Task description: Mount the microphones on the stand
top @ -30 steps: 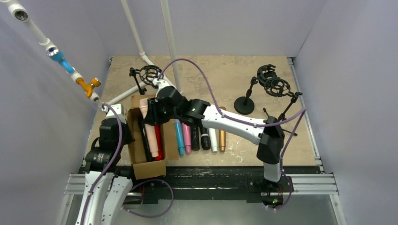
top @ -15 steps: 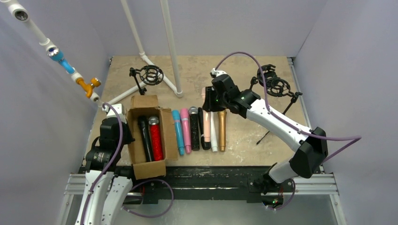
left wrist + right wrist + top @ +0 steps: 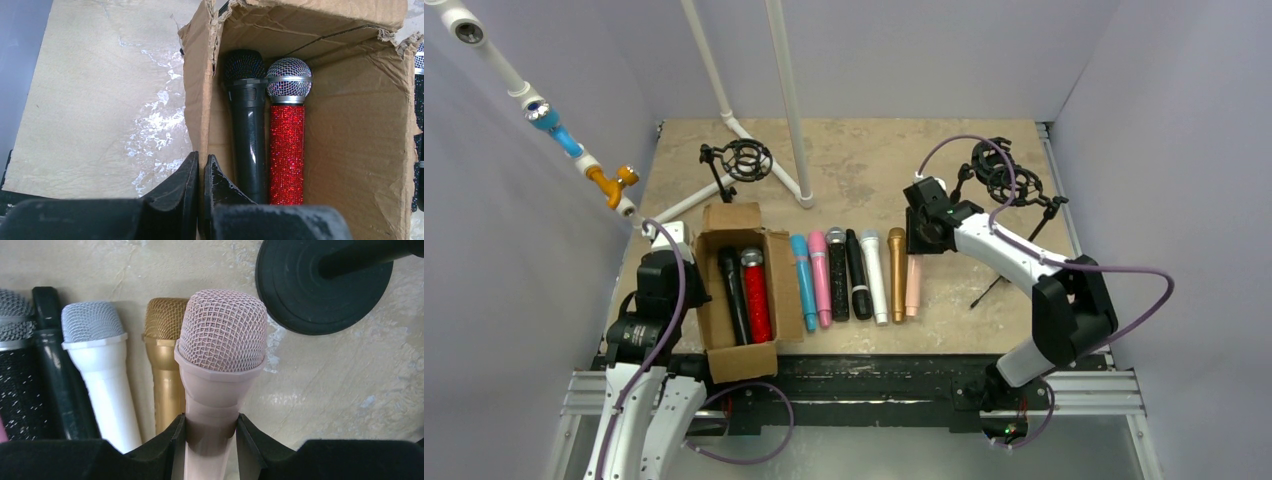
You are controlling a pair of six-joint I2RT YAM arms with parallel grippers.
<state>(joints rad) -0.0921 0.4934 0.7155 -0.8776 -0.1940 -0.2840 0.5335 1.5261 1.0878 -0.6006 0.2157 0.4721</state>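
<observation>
My right gripper [image 3: 917, 238] [image 3: 210, 422] is shut on the neck of the peach microphone [image 3: 913, 287] [image 3: 221, 335], low at the right end of a row, beside the gold one [image 3: 897, 275] [image 3: 165, 365]. The row also holds white [image 3: 875, 278] [image 3: 100, 365], black [image 3: 857, 272], black glitter [image 3: 838, 280], pink [image 3: 821, 280] and blue [image 3: 805, 282] microphones. A black [image 3: 247, 125] and a red glitter microphone [image 3: 286, 145] lie in the cardboard box [image 3: 724, 345]. My left gripper [image 3: 200, 160] is shut on the box's left wall [image 3: 200, 95]. Shock-mount stands rise at the back left [image 3: 744, 160] and back right [image 3: 1002, 172].
The round black stand base [image 3: 325, 285] sits just beyond the peach microphone's head. White PVC pipes [image 3: 786, 100] rise behind the row. A pipe with blue and orange fittings [image 3: 559, 130] crosses the upper left. A thin tripod leg [image 3: 999, 280] stands right of the row.
My right arm carried the peach microphone from over the box rightward across the row to its right end, beside the gold one. The left gripper has not moved.
</observation>
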